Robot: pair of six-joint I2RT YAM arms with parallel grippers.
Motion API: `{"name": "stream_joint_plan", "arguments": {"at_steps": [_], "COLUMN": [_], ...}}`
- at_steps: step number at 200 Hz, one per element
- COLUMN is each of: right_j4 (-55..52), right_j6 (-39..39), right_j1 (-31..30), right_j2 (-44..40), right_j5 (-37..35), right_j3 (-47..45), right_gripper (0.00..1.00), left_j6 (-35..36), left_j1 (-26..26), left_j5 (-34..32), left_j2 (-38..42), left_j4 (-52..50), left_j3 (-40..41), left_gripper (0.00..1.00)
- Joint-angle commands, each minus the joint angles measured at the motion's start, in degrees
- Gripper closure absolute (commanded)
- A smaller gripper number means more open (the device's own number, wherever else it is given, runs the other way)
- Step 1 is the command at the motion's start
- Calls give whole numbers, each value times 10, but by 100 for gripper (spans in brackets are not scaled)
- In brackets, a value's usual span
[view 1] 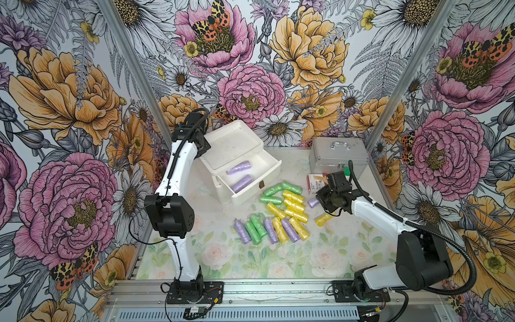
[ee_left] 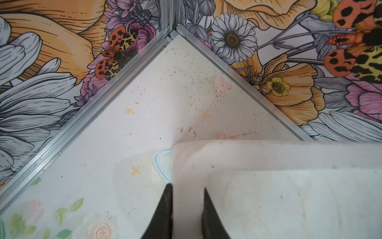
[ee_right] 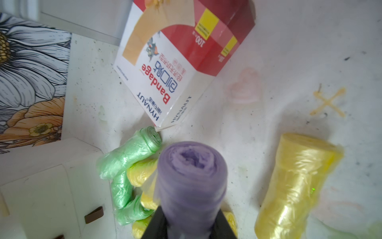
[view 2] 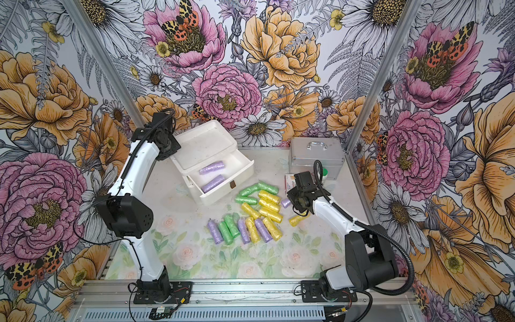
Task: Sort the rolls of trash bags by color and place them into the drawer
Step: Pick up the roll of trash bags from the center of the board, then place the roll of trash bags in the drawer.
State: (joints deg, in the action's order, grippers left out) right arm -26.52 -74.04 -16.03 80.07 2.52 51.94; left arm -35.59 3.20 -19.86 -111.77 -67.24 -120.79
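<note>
- between the fingers of the right hand a lilac roll is gripped, its wound end facing the wrist camera; only the finger tips show, cut off by the picture's edge.
- whether that roll is clear of the worktop cannot be told; in a top view only a stub of the lilac roll shows past the black wrist.
- to one side of it lies a yellow roll on its own; to the other, green rolls lie beside yellow ones that are half hidden.
- a bandage box stands near the end of one green roll; in both top views the wrist hides most of it.
- behind stands a metal case, and a green cap beside it is mostly hidden by the arm's cable.
- near the drawer's front, the loose rolls lie mixed on the worktop: lilac, yellow, green, several touching.
- the drawer stands open with two lilac rolls inside, apart from each other; its rear is hidden under the unit's top.
- the left hand is clenched on the raised rim of the white drawer unit, one finger outside and one inside; in both top views its fingers are hidden behind its own wrist.
</note>
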Motion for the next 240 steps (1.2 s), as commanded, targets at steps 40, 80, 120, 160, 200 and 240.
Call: {"name": "stream_joint_plan", "arguments": {"at_steps": [40,80,120,160,200,240], "right_j4": [-2,-1,0,2,7,6], "right_j6": [-5,-27,-53,-104,-136,-162], "right_j1": [-23,-94,-176,-248,-278,-291], "right_j2": [-30,47,160,247,307,334], "right_j5": [26,27,20,-6,-10,-12], "right_j3": [156,335,481,559,594,603], "right_gripper": [70,69,69,68,67,66], "left_j6": [-40,-42,-43,-44,-50,-51], "left_j1": [9,11,14,11,13,15], "left_j5": [111,108,107,107,109,111], "left_j2": [-22,-18,-12,-11,-15,-18], "left_j4": [12,12,12,11,13,12], "left_j3": [20,25,27,25,26,22], "left_gripper": [100,100,100,100,100,100]}}
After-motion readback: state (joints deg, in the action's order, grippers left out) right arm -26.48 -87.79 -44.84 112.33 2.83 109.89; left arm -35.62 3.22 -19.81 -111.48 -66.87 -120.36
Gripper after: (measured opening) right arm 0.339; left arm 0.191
